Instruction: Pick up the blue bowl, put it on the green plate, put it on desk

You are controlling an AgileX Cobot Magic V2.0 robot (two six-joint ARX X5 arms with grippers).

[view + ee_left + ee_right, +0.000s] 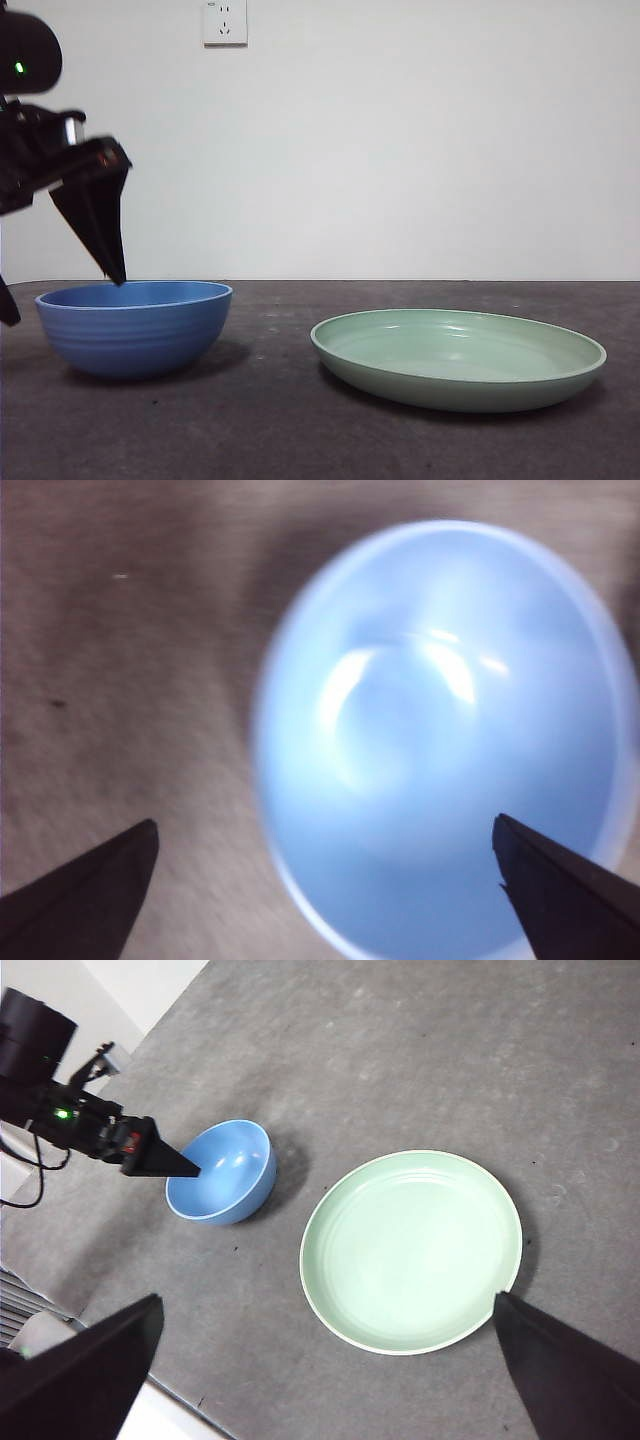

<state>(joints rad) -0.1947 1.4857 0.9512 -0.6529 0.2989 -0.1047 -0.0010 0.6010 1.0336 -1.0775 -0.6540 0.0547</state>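
Straddling blue bowl [440, 740] rim, left end effector [325, 870] parted, plate [411, 1250] apart

The front view looks level across the desk [300, 430] from low and near. The left wrist view looks straight down, close over the blue bowl [440, 740]. The right wrist view looks down from high, sharing that bowl and the green plate [410, 1250] with the front view.

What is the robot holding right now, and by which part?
Nothing. The left gripper is open over the bowl's rim, one jaw inside and one outside, not closed. The right gripper is open, high above the plate.
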